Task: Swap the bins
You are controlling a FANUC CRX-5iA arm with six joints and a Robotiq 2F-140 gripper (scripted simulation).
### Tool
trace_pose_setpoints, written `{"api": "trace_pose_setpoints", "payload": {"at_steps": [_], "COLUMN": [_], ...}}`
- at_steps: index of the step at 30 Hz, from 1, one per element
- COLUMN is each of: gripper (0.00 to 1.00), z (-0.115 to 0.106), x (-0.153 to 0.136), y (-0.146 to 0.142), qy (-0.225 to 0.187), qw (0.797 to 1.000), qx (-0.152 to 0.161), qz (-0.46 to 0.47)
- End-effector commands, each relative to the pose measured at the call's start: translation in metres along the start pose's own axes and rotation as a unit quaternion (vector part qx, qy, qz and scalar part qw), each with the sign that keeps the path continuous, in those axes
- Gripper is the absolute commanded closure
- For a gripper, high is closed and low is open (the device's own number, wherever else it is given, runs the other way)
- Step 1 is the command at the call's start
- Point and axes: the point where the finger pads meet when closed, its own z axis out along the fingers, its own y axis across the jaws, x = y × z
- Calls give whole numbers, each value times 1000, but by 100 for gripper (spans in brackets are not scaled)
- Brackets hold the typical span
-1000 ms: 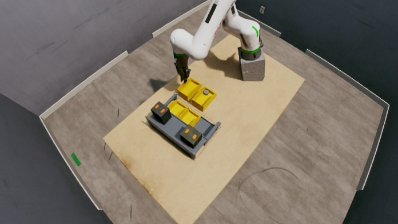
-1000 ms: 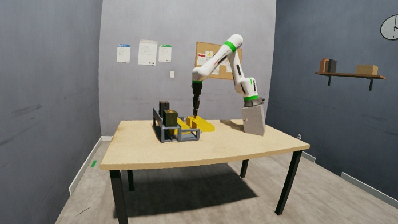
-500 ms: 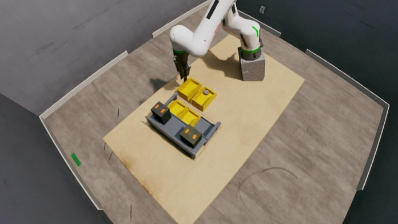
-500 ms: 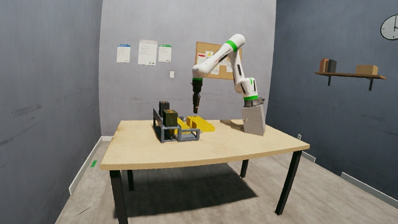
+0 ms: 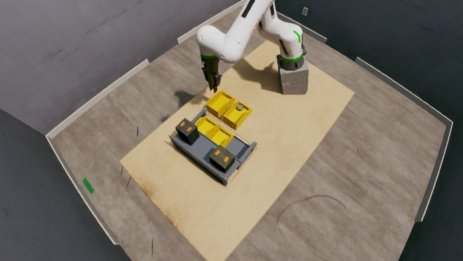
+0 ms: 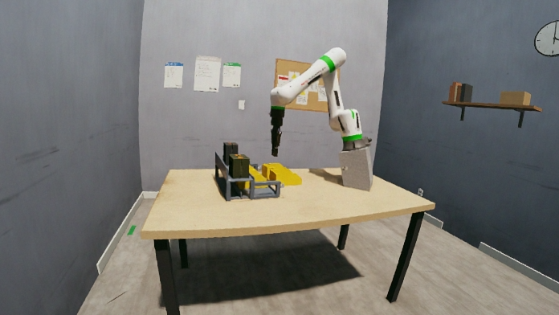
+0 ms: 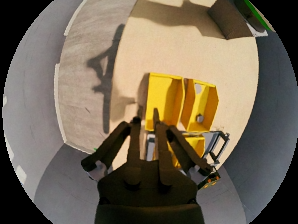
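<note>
One hand [image 5: 213, 90] [image 6: 275, 153] [image 7: 147, 112], fingers slightly parted, holding nothing; one empty bin [image 5: 219, 104] [image 7: 166, 97] nearest the table's [image 5: 283, 133] [image 6: 301, 209] [image 7: 200, 52] long edge; beside it, toward the opposite edge, one parts bin [image 5: 235, 117] [image 6: 287, 176] [image 7: 204, 105] with grey part [image 5: 239, 107] [image 7: 200, 118].

This is looking like a small robotics lab or a workshop. A white jointed arm [image 5: 244, 33] [image 6: 307, 80] is standing on the wooden counter [image 5: 276, 166] [image 6: 281, 213]. On the grey wall, paper notices [image 6: 207, 75] and a cork board [image 6: 282, 68] are hanging, and a clock [image 6: 552, 39] is showing on the darker wall.
</note>
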Motion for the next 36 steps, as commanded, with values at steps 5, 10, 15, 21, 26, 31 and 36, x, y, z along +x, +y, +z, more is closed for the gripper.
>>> {"api": "trace_pose_setpoints", "payload": {"at_steps": [5,10,15,21,26,31,36], "gripper": [76,76,76,76,76,76,90], "z": [-9,-12,-15,-17,-18,-18,-18], "x": [-1,-1,-1,-1,-1,-1,-1], "y": [0,0,0,0,0,0,0], "qy": [-1,-1,-1,-1,-1,-1,-1], "qw": [1000,1000,1000,1000,1000,1000,1000], "qx": [0,0,0,0,0,0,0], "qz": [0,0,0,0,0,0,0]}}
